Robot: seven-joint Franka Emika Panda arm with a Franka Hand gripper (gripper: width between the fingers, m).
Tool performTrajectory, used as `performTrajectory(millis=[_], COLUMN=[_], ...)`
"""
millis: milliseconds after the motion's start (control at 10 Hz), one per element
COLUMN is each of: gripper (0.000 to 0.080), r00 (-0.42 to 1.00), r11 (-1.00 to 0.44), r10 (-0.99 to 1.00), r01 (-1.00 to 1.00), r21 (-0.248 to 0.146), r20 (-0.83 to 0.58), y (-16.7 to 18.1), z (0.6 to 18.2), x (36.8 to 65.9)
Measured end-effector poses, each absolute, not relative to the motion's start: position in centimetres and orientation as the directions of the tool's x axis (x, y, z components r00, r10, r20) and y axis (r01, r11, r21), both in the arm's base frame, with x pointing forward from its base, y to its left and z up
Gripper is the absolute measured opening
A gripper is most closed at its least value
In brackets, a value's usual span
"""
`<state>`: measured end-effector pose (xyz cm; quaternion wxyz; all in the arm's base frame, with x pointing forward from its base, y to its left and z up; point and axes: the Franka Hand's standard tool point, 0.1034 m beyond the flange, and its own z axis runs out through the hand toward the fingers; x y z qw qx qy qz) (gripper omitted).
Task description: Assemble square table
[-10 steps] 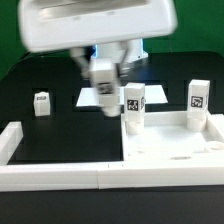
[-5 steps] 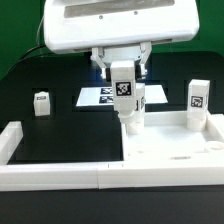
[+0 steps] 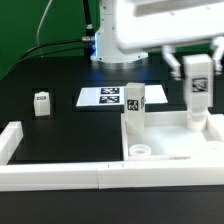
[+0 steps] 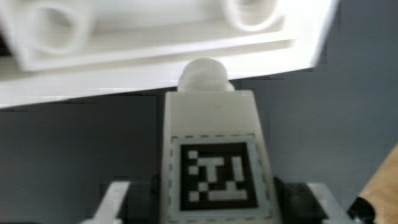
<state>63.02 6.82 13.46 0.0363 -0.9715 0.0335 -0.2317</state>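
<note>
1. Jaws clenched on the held leg [image 4: 214, 140]; wrist view shows a finger [image 4: 121, 202] each side of it, tag facing the cam, rounded peg end pointing twd the tabletop [image 4: 107, 55].
2. Grip sits at the tag end of the leg; prob. so the peg end stays free for a socket & the leg hangs upright.
3. Exterior view: that leg hangs upright in front of a leg already standing at the tabletop's far corner on the exterior view's right; lower end is still well above the rim.
4. Wrist view: peg tip lies at the slab's edge, betw. two open sockets [image 4: 54, 30], lined up w/ neither; I judge alignment isn't done.
5. Standing leg [image 3: 134, 105] is upright at the tabletop's far corner on the exterior view's left; looks seated; near socket [image 3: 140, 150] below it is empty.
6. Loose leg [image 3: 41, 104] lies on its side on the surface [image 3: 70, 130] twd the exterior view's left edge, well apart from the tabletop; prob. parked for a later step.
7. Tabletop sits against the low white wall [image 3: 60, 178] at the surface's near edge; prob. braced there so it won't turn while a leg is twisted in; marker board [image 3: 103, 97] lies flat behind.
</note>
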Motion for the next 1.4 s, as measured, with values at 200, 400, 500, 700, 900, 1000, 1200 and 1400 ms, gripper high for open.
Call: performTrajectory(millis=[200, 400, 500, 700, 900, 1000, 1200, 1400], gripper=[0.0284, 0.0284, 0.0284, 0.0284, 0.0284, 0.0284, 0.0284, 0.0284], r00=[0.89, 0.89, 0.885, 0.888, 0.888, 0.888, 0.894, 0.898], r11=[-0.995, -0.996, -0.999, -0.994, -0.994, -0.994, -0.996, -0.996], r10=[-0.089, -0.072, -0.001, 0.098, 0.091, 0.091, 0.064, 0.068], r01=[-0.055, -0.04, 0.022, 0.114, 0.106, 0.107, 0.086, 0.089], r21=[-0.088, -0.079, -0.044, -0.008, -0.008, -0.008, -0.03, -0.03], r20=[0.447, 0.451, 0.466, 0.449, 0.451, 0.451, 0.444, 0.434], y=[6.6, 6.6, 7.3, 9.2, 9.0, 9.0, 10.0, 10.1], z=[13.4, 13.3, 12.6, 12.4, 12.3, 12.3, 11.8, 11.2], x=[63.0, 63.0, 63.2, 63.9, 63.9, 63.9, 63.6, 63.4])
